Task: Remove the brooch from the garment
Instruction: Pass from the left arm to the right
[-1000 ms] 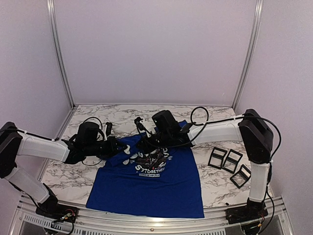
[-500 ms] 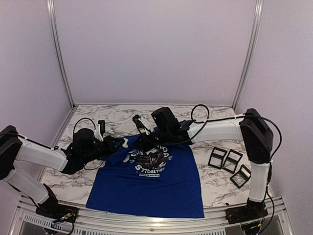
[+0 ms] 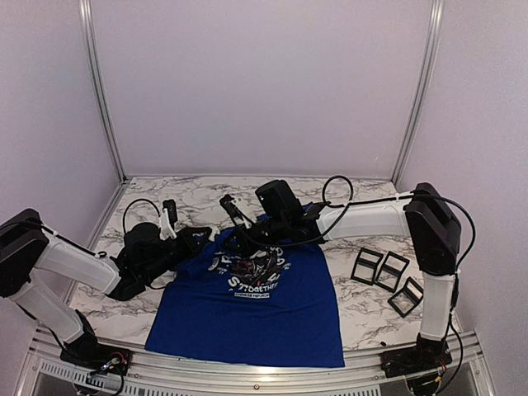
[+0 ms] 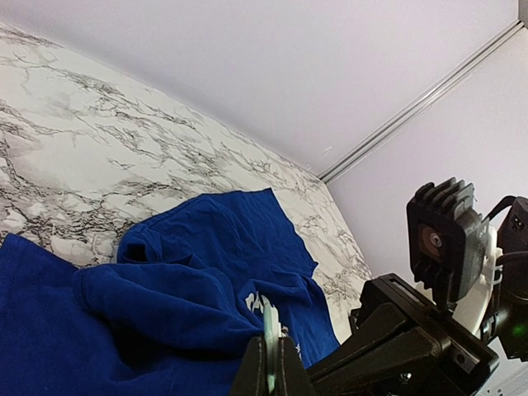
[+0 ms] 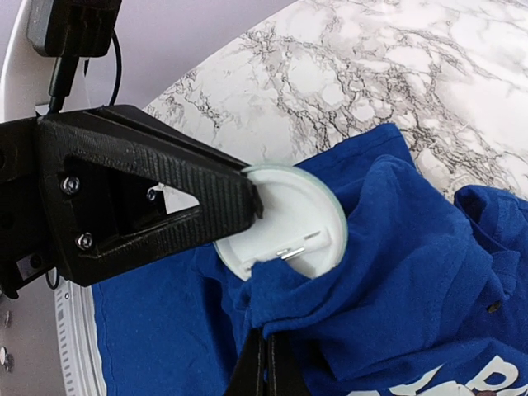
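Observation:
The garment (image 3: pixel 256 305) is a royal-blue T-shirt with a panda print, lying flat on the marble table with its upper part bunched and lifted. The brooch (image 5: pixel 285 231) is a round white disc with a pale green rim and a metal pin on its back. A fold of blue fabric hangs over the pin. My left gripper (image 4: pixel 272 356) is shut on the brooch's rim, seen edge-on (image 4: pixel 271 326). My right gripper (image 5: pixel 266 351) is shut on the shirt fabric just below the brooch. In the top view both grippers, left (image 3: pixel 211 238) and right (image 3: pixel 239 242), meet over the shirt's upper left.
Three black square frames (image 3: pixel 388 276) lie on the table at the right. The marble table (image 3: pixel 363 194) is walled by white panels with aluminium posts (image 3: pixel 417 91). The left gripper's black finger (image 5: pixel 157 202) fills the left of the right wrist view.
The left arm has lifted and turned, and the shirt's upper left edge has risen and bunched between the grippers. The right gripper shifted slightly left.

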Controlling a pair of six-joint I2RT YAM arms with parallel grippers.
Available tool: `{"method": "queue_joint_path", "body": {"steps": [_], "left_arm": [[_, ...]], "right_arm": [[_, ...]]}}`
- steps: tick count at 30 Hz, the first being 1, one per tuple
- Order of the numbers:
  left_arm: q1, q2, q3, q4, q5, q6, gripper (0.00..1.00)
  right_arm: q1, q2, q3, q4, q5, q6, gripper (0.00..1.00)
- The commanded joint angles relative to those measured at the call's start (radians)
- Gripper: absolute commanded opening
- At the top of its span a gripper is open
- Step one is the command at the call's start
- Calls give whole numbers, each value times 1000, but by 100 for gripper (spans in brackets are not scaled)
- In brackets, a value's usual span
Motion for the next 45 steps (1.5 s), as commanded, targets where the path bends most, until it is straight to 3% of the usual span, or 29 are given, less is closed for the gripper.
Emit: {"method": "queue_joint_path", "body": {"steps": [1,7,11,18,22,25,28,36,40,45], "left_arm": [[-1,17,0,132,-57,20,0],[-1,14,-14,152,-44,20,0],[-3,28,-18,184,-19,0,0],[-10,88,-21,294,20,-88,0],[-20,134,-22,365,20,-117,0],[-34,160,-12,396,9,-121,0],[-41,164,-6,407,3,-116,0],[-50,165,-4,433,-1,-114,0],[-50,156,-5,435,-2,-114,0],[-50,160,-3,454,0,-116,0]], "right_arm": [[13,8,24,-41,-25,-18,0],[4,8,24,-54,36,17,0],[-33,-21,-29,55,-9,108,1],[-96,-86,-144,259,-113,262,33],[-121,-100,-207,393,-162,365,45],[-128,-109,-224,448,-172,413,60],[-128,-95,-212,466,-184,439,69],[-128,-15,-176,509,-207,518,68],[-128,6,-181,535,-228,536,58],[-127,26,-187,572,-255,554,53]]}}
